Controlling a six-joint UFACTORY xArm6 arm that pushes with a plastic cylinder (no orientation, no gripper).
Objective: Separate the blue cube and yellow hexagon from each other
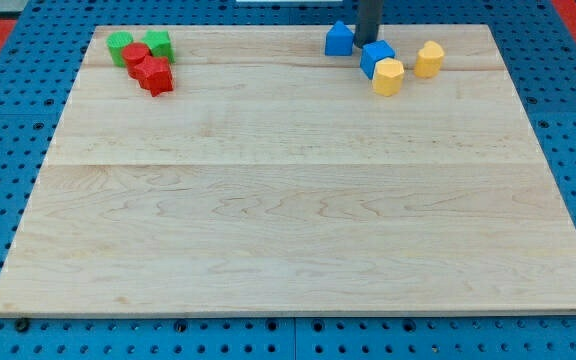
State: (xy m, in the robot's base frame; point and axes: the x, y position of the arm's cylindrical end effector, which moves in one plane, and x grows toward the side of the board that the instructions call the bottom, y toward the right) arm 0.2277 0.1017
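Note:
The blue cube (375, 57) sits near the view's top, right of centre. The yellow hexagon (388, 76) touches its lower right side. My tip (368, 42) comes down from the view's top edge and ends right at the cube's upper edge, between the cube and a second blue block (339, 39) to its left. I cannot tell whether the tip touches the cube.
A second yellow block (429, 59) lies just right of the cube and hexagon. Two green blocks (120, 47) (158, 43) and two red blocks (136, 57) (155, 75) cluster at the top left. The wooden board (288, 220) lies on a blue pegboard.

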